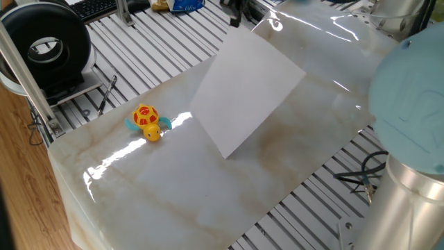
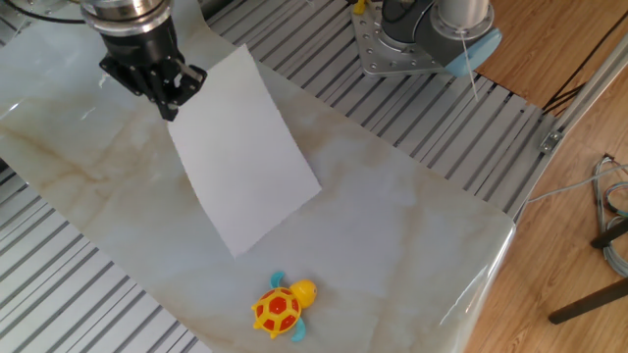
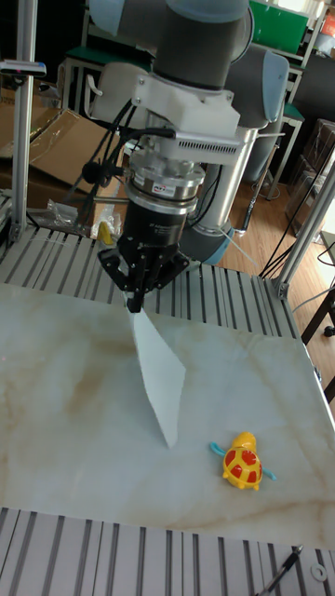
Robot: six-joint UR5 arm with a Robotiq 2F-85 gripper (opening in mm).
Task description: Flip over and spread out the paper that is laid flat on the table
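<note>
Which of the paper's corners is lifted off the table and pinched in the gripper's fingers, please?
The left corner, as seen in the cam 038522062288 view: the gripper holds that corner of the paper raised, while the opposite corner rests on the table.
</note>
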